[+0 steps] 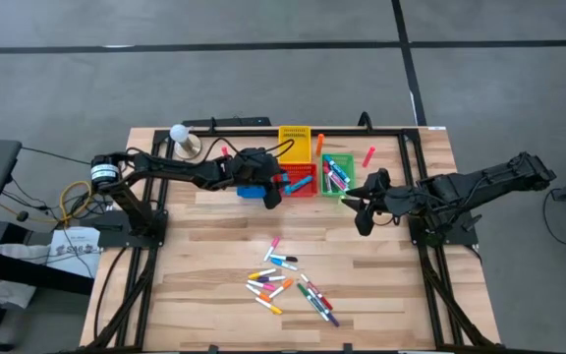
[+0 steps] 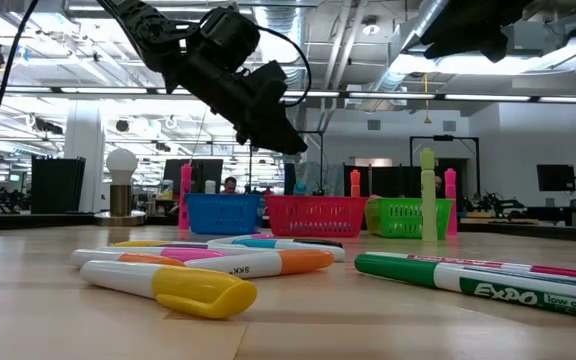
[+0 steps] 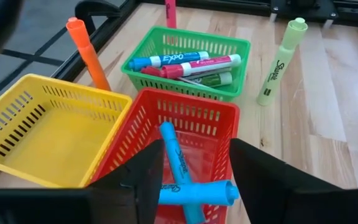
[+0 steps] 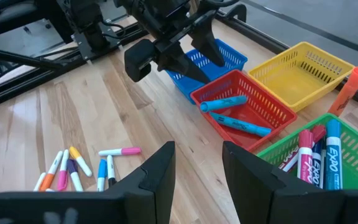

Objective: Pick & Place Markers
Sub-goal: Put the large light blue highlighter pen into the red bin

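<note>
Your left gripper (image 3: 194, 186) is hovering over the red bin (image 3: 185, 124) with jaws wide and probably empty; the loose markers (image 1: 288, 285) are lying nearer the camera side, about equally far from the right gripper (image 4: 197, 174), whose jaws are standing half apart, empty.

A robotics laboratory or large open workshop hall is shown. In the low view, exposed ducts and pipes (image 2: 438, 25) are seen under a high ceiling lit by long strip lights (image 2: 88, 92), with dark monitors (image 2: 556, 177) and desks placed far behind. A person (image 2: 230, 184) is seen sitting in the background. From above, a grey concrete floor (image 1: 263, 88) marked with dark lines is visible around the wooden surface (image 1: 214, 265), on which a black metal frame (image 1: 406, 147) is mounted.
</note>
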Tool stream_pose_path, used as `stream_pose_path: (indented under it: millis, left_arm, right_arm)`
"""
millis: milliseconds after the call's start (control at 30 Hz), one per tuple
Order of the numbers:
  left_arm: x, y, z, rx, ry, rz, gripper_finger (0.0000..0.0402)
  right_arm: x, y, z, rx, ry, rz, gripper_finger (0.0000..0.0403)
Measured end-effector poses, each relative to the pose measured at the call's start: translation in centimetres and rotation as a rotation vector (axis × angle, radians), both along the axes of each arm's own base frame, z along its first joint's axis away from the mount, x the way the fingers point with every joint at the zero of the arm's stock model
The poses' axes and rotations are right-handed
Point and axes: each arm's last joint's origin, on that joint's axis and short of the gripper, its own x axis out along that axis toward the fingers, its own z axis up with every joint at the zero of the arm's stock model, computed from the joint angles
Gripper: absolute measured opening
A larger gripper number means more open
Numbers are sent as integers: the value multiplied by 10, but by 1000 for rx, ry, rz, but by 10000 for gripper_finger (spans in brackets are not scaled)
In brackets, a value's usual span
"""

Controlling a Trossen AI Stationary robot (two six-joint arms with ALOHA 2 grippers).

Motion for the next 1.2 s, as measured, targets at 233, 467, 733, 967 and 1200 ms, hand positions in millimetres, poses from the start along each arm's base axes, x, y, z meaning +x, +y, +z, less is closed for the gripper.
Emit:
stream_pose_path:
  millis: [233,467,733,967,1200]
  left_arm:
    - [2,-7,4,3,-30,22,184]
    - [-15,-32,22,61,79,-91,168]
    - [-10,-49,3,263,208,-280,147]
    - [-3,-48,-11,339,246,-301,120]
    - [3,-47,-26,403,288,-342,88]
  right_arm:
    - [0,0,0,0,0,2,125]
    - [-1,6,0,3,0,29,125]
    - [-2,8,0,11,1,35,125]
    - [-2,8,0,28,-4,25,125]
    - [-2,8,0,28,-5,25,125]
